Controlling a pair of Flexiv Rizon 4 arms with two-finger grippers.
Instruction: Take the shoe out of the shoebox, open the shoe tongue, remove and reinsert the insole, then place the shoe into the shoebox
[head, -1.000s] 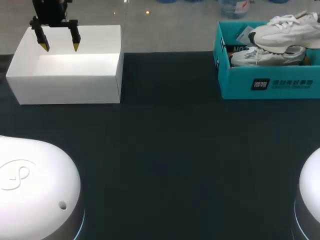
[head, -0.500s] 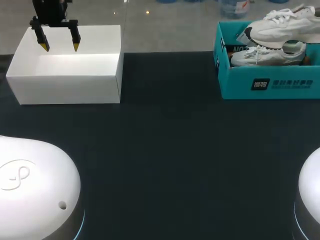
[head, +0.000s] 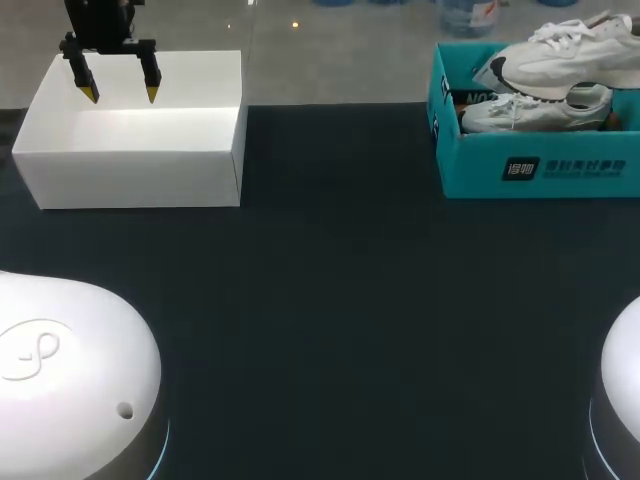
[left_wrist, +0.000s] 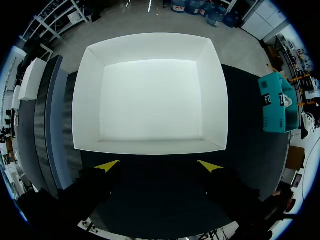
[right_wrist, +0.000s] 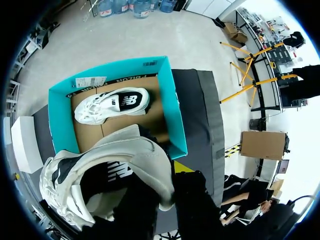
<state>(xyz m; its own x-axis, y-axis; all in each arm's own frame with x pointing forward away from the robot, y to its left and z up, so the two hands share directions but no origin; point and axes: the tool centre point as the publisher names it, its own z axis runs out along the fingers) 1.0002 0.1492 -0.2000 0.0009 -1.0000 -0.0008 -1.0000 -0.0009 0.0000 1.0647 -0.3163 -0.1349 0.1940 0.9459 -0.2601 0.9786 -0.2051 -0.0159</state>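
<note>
In the last second the white-and-grey lace-up sneaker (head: 560, 55) in my right gripper (right_wrist: 165, 175) has risen slightly and slid toward 9 o'clock. It now hangs clear above the teal cardboard shoebox (head: 540, 165) at 1 o'clock, so the take-out step looks nearly done. Its twin sneaker (head: 530, 112) lies in the box. My left gripper (head: 115, 93) has stayed spread and empty over the white open carton (head: 130, 150) at 11 o'clock. I judge my right gripper is clamped on the shoe's collar. Only one yellow tip (right_wrist: 182, 167) shows, the shoe hides the other, and the head view cuts off that arm.
</note>
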